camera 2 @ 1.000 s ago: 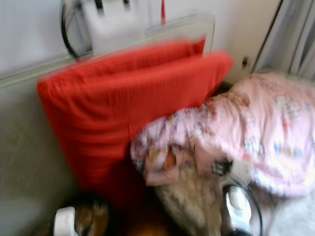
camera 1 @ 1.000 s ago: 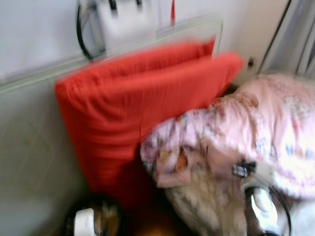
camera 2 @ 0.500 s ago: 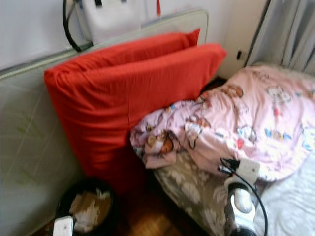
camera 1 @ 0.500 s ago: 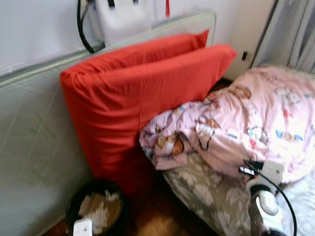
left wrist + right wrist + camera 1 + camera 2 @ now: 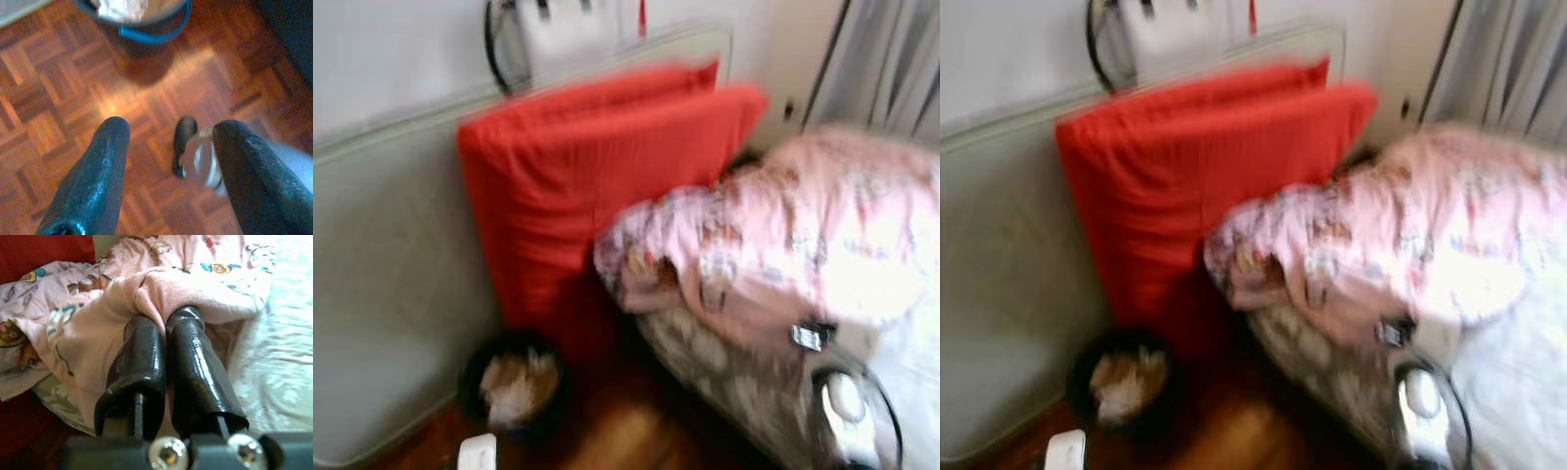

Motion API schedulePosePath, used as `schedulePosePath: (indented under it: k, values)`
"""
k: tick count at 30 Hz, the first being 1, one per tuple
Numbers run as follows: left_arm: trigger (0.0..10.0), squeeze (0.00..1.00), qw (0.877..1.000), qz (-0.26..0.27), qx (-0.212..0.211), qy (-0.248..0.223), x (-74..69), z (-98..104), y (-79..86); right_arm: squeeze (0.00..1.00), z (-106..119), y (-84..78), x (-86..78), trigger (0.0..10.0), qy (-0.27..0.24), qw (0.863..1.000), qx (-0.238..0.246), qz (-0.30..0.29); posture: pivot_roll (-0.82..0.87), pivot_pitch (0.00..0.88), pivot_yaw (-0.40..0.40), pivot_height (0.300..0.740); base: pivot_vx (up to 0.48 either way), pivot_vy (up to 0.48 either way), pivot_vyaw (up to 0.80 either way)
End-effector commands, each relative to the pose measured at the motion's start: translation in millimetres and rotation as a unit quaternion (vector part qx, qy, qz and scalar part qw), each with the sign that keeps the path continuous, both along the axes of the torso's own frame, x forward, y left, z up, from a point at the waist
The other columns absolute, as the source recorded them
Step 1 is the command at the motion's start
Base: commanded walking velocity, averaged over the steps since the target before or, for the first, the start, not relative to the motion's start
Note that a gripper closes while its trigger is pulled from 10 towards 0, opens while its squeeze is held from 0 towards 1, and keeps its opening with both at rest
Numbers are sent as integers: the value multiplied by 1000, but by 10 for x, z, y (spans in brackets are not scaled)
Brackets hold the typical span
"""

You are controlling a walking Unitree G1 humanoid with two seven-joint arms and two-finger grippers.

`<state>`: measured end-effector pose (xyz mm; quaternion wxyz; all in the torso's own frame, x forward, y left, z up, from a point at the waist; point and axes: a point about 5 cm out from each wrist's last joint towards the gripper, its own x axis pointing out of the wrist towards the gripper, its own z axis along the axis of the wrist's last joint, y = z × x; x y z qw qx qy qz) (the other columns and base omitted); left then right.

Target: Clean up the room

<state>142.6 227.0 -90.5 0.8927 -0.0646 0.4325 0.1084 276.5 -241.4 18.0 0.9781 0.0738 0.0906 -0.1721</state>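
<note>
Parquet floor of reddish-brown wood runs under everything here, and the head views are blurred. Taking the red cushion as the landmark: to its left a pale mattress stands on edge against the white wall, reaching down to the floor. Above the cushion a white bag with a black strap hangs on the wall. At the cushion's foot, slightly left, sits a dark bin stuffed with crumpled paper; in the left wrist view its rim is blue. The left gripper hangs over the floor just short of that bin, fingers spread wide and holding nothing, with a small dark-and-clear object lying on the wood between them; what it is cannot be told.

Right of the cushion, and touching it, a pink quilt with cartoon prints lies heaped on a bed with a grey flowered sheet. The right gripper is pressed into the quilt's near edge, fingers drawn together around a fold of the pink cloth. Grey curtains hang far right of the cushion, behind the bed.
</note>
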Motion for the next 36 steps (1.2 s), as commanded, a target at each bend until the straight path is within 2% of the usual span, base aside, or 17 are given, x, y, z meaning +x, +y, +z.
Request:
schedulePosePath:
  k: [1,5,11,24,36]
  values:
    - [10000,0,1000,-6,6,3,4,15,64,0,53,-38,23,10000,-10,1000,-7,-10,77,0,15,740,0,0,0]
    - [10000,0,1000,-2,8,10,-76,11,157,0,64,-120,-8,10000,-13,999,-11,-34,75,0,16,740,0,0,0]
    - [10000,0,1000,-1,9,14,-119,7,194,0,41,-138,-40,10000,-7,999,-13,-38,75,0,17,740,0,0,0]
    - [10000,0,1000,-9,1,25,-163,-42,71,0,0,-92,-52,10000,3,999,-10,-31,71,0,22,740,0,0,0]
    - [10000,0,1000,-12,3,28,-149,-27,125,0,-18,-95,-76,10000,7,999,-12,-41,67,0,25,740,0,0,0]
